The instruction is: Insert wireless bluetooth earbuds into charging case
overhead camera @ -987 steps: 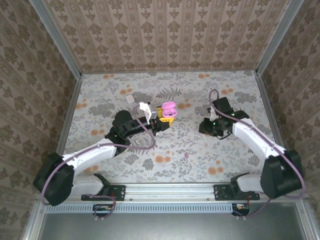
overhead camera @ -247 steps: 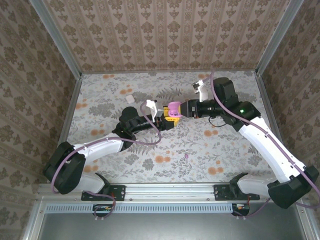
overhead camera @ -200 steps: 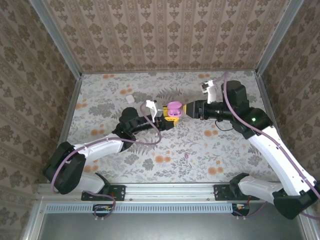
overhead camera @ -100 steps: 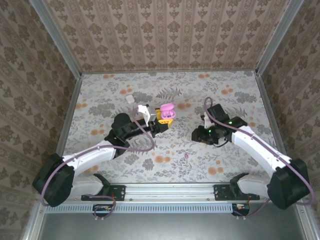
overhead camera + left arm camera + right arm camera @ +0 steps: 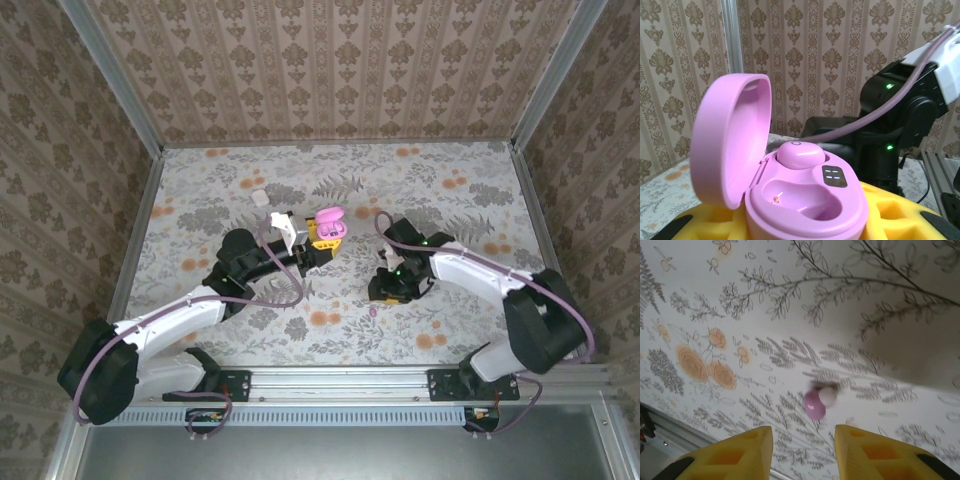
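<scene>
My left gripper (image 5: 320, 240) is shut on the open pink charging case (image 5: 331, 222), held above the middle of the table. In the left wrist view the case (image 5: 805, 200) sits between my yellow fingers (image 5: 900, 215), with its lid (image 5: 727, 145) tipped up to the left. One pink earbud (image 5: 800, 152) sits in the far slot and the near slot is empty. A second pink earbud (image 5: 815, 403) lies loose on the table (image 5: 460, 330), showing small in the top view (image 5: 373, 312). My right gripper (image 5: 380, 297) hangs open just above it, its fingers (image 5: 735, 455) on either side with nothing between them.
A small white object (image 5: 260, 198) lies on the table behind the left arm. Metal rails (image 5: 135, 230) and patterned walls (image 5: 340, 70) close in the table on three sides. The floral tablecloth carries orange flower prints (image 5: 322, 318) near the loose earbud.
The right arm has pulled away from the case, swung down to the table's front and now hovers open over the loose pink earbud. The left arm drew the case slightly left.
</scene>
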{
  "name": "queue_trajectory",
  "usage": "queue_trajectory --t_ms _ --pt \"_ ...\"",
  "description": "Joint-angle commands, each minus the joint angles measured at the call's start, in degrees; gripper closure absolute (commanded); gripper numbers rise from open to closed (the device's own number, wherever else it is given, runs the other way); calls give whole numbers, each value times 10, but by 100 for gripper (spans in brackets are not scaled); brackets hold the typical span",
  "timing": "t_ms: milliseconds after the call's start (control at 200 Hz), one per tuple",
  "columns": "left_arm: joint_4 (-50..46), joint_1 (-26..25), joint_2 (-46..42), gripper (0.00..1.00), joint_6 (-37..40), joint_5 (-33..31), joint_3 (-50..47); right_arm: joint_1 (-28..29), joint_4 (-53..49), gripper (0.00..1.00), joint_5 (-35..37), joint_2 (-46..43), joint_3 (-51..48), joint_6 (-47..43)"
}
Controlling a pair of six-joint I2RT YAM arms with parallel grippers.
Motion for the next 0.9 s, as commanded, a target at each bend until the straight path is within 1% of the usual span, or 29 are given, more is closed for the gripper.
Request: queue_trajectory --t_ms 0,220,355,540,770,895 --pt "2 5 -21 65 9 -6 -3 17 12 60 -6 41 35 -23" --pt "-2 5 -28 65 6 -8 -5 28 18 60 -2 111 63 -44" --pt "-5 5 -27 65 5 -7 -4 32 9 60 -2 128 65 -51" --pt "-5 4 -23 65 5 -6 0 32 -1 61 -2 110 37 -53" --pt "-3 4 -13 65 5 0 8 32 -12 61 0 60 -2 -44" --pt "0 4 -6 65 2 3 11 32 -7 62 -24 40 -17 -40"
